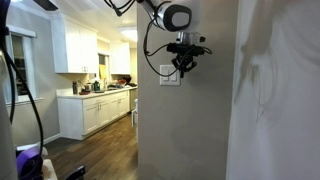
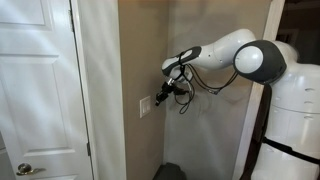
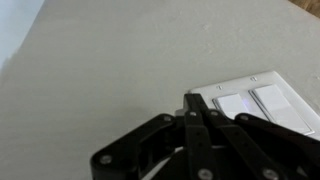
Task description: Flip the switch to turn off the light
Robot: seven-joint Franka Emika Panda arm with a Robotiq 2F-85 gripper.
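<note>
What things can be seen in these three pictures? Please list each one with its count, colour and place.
switch plate: one, white, two rockers side by side, on the wall
wall: one, beige, behind the plate
door: one, white, beside the wall in an exterior view
knob: one, metallic, low on the door
kitchen cabinets: several, white, in the room beyond the wall
floor: one, brown wood, leading to the kitchen
arm: one, white, reaching towards the wall
claw: one, black, fingers together, tip at the plate's edge
</note>
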